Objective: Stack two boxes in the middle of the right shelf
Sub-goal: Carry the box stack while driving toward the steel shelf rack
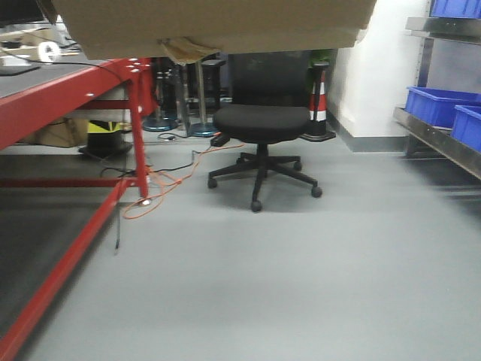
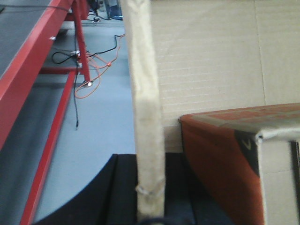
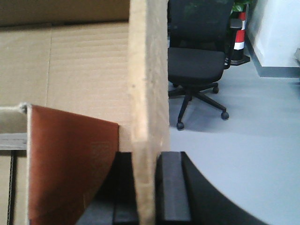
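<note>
A wide tan cardboard box [image 1: 210, 22] hangs across the top of the front view, held up off the floor, with a tuft of yellowish tape [image 1: 184, 49] under it. My left gripper [image 2: 150, 206] is shut on the box's left wall [image 2: 145, 93], whose edge runs up between its dark fingers [image 2: 117, 197]. At the other end my right gripper [image 3: 146, 187] is shut on the right wall [image 3: 147, 70], black fingers [image 3: 173, 187] on both sides. The steel shelf [image 1: 436, 139] stands at the right edge of the front view, away from the box.
An orange-red carton [image 2: 220, 150] lies inside the held box, also seen as the carton [image 3: 70, 159] in the right wrist view. Blue bins [image 1: 440, 105] sit on the shelf. A black office chair [image 1: 263, 124] stands ahead, a red-framed table [image 1: 68, 90] on the left, orange cable [image 1: 161, 188] on the floor.
</note>
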Controlling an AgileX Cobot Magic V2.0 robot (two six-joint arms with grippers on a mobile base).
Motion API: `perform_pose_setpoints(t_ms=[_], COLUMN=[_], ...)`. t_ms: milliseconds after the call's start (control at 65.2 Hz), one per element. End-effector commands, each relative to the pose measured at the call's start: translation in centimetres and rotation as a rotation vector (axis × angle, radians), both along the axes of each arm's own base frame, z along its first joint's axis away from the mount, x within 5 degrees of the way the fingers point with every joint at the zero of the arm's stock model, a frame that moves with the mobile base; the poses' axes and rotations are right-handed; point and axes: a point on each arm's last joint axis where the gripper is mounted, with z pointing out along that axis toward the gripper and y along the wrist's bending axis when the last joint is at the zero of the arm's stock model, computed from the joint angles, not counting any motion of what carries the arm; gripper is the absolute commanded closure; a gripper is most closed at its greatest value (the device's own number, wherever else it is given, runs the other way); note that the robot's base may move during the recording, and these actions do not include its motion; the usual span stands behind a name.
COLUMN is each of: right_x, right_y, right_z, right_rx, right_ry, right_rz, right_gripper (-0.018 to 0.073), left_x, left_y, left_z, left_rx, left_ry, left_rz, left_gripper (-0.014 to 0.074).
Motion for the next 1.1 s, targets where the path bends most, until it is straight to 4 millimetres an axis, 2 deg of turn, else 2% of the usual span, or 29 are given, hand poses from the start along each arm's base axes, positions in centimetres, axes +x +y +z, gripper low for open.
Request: perform_pose_setpoints(t_ms=[0,1089], right_x=[-0.5,-0.5], right_y=[0.24,0.24], right_z=[1.7,1.7], right_rx=[0.029,0.029], right_ry=[-0.106,-0.106], right_rz=[0.044,0.044], right_gripper=[0.0711,0.0711], left_x=[-0.29,-0.29], left_y=[-0.22,-0.22], left_z=[1.06,1.06], left_rx=[-0.023,-0.023], left_ry=[-0.063,-0.063], left_rz=[-0.03,-0.03], left_gripper=[0.0707,0.0707])
